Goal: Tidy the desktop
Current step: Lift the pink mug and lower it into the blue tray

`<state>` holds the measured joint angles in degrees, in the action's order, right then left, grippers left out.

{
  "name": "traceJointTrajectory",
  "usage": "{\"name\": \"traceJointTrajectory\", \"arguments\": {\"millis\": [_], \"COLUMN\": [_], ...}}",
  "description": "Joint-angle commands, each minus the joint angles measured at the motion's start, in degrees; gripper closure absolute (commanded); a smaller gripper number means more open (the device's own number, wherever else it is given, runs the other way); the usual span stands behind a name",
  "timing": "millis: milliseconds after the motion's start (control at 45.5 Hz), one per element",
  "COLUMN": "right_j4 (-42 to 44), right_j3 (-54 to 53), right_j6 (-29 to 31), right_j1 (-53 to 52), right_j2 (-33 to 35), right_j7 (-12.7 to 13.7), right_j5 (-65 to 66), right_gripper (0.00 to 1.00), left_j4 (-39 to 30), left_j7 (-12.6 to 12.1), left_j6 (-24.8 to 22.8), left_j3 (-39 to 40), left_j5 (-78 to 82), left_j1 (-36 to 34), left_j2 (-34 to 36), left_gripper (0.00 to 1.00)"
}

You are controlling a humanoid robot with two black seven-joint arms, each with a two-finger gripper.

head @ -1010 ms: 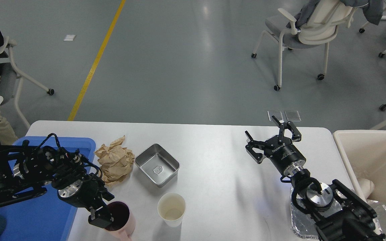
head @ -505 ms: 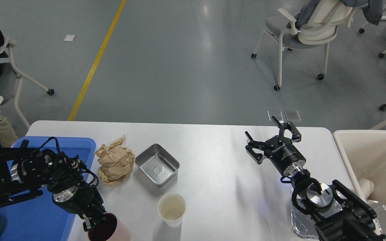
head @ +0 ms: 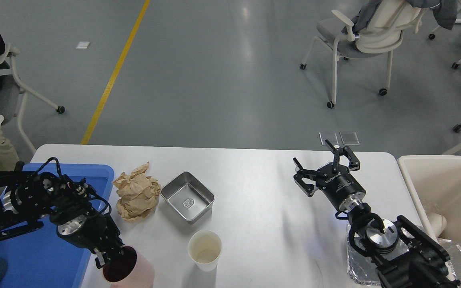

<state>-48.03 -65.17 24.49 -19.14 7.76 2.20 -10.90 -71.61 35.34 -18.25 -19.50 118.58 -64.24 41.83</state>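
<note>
A white desktop (head: 254, 200) fills the lower view before us, grey floor beyond. Nearest, our left gripper (head: 108, 260) pinches the rim of a pink cup (head: 128, 272) beside a paper cup (head: 204, 250). Farther back lie a steel tray (head: 187, 197) and crumpled brown paper (head: 136, 196), while our right gripper (head: 326, 166) hovers with fingers spread.

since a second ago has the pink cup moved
Yes. The pink cup, gripped at its rim by the left gripper, has shifted left, away from the white paper cup and toward the blue tray.
</note>
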Motion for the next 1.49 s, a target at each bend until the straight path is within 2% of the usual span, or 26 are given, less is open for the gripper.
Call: {"name": "traceJointTrajectory", "arguments": {"millis": [0, 373, 549, 791, 944, 1208, 1362, 1471], "right_j4": [0.83, 1.53, 1.62, 1.62, 1.62, 1.53, 1.44, 1.44], "right_j3": [0.04, 0.13, 0.13, 0.13, 0.13, 0.13, 0.13, 0.22], "right_j6": [0.03, -0.06, -0.06, -0.06, -0.06, -0.06, -0.06, -0.06], "right_j1": [0.16, 0.07, 0.07, 0.16, 0.16, -0.11, -0.19, -0.11], "right_j2": [-0.12, -0.82, -0.82, -0.82, -0.82, -0.82, -0.82, -0.82], "right_j7": [0.00, 0.00, 0.00, 0.00, -0.09, 0.00, 0.00, 0.00], "right_j5": [0.01, 0.01, 0.01, 0.01, 0.01, 0.01, 0.01, 0.01], "right_gripper": [0.00, 0.00, 0.00, 0.00, 0.00, 0.00, 0.00, 0.00], "left_j4": [-2.03, -13.90, -18.12, -19.09, -18.92, -18.30, -18.04, -17.86], "left_j7": [0.78, 1.31, 2.19, 3.68, 5.70, 6.14, 7.11, 7.20], "left_j6": [0.06, -1.00, -1.00, -1.00, -1.00, -0.12, 2.60, 9.10], "left_j3": [3.06, 16.50, 20.28, 23.54, 24.16, 23.72, 22.84, 20.91], "left_j5": [-0.19, -7.74, -11.96, -16.18, -16.18, -14.96, -7.58, -1.78], "left_j1": [-0.88, -0.97, -1.06, -1.06, -1.32, -0.53, 0.52, 4.47], "left_j2": [4.13, 19.24, 26.36, 36.29, 42.71, 49.75, 52.47, 53.00], "left_gripper": [1.00, 0.99, 0.98, 0.98, 0.98, 0.97, 0.97, 0.97]}}
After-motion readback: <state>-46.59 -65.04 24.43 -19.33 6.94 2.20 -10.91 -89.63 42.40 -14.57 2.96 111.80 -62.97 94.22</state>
